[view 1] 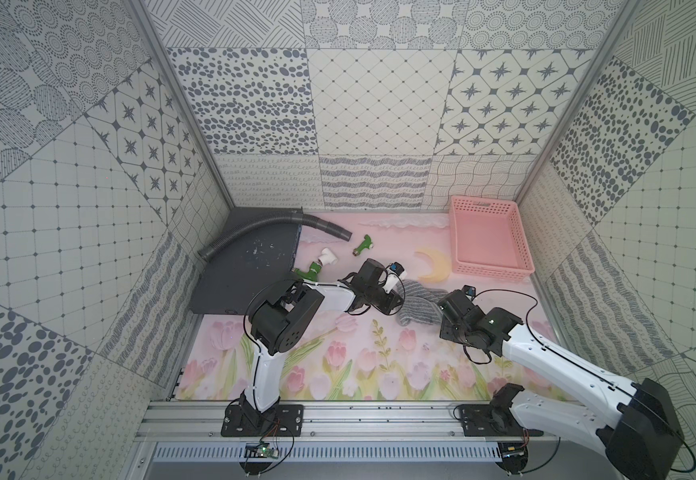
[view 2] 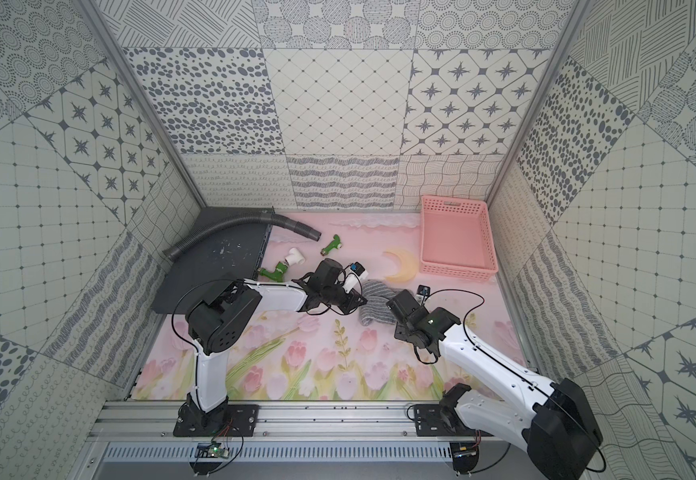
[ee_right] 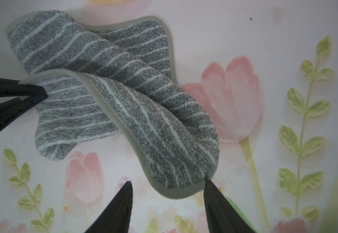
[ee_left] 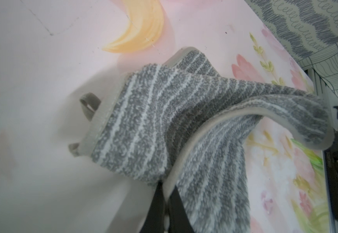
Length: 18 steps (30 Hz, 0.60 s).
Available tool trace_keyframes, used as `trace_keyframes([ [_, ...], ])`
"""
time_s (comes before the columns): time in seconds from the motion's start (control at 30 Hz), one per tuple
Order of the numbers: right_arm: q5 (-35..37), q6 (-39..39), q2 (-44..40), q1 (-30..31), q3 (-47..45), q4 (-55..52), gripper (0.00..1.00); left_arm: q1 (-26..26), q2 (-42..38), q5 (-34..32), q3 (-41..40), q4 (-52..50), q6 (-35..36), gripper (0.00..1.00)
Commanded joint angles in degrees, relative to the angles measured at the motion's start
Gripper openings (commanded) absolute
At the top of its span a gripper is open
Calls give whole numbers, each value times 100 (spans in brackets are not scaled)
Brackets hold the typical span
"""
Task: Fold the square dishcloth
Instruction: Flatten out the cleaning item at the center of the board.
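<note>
1. While scanning the worktop (view 1: 400,249) from above: spotting the square dishcloth (view 1: 419,305) bunched into a rumpled ridge, wedged right between the two claws, nowhere near flat.
2. Over to the left claw (ee_left: 166,185): pressed together, pinching the cloth's pale hem, fabric spilling forward and off to one side of it.
3. Now the right claw (ee_right: 167,181): spread wide, gripping nothing, straddling a rounded corner of the cloth, one finger (ee_right: 214,197) touching that corner, its partner standing just clear.
4. Worth watching: that corner straight ahead of the right claw, inside the gap of its jaws; long axis of the bunch running away from it, slanting off toward the left claw.
5. Nearer to that free corner: the right claw by far, practically on it; left claw occupied on a different stretch of hem, beyond the corner.
6. Reading it as the opening stage: no fold made, spreading needed first. Probably calls for closing on the corner, then drawing both claws apart along that axis to stretch the cloth flat.
7. Possible snag: catching only the tip of the hem and losing it on the pull, or dragging the whole bunch instead of opening it.
</note>
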Motion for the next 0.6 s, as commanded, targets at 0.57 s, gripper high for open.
trace_keyframes([
  [0.57,1170,183,1453,874,1073,-1004,74,-3,-209,80,-143,371,-428,10],
])
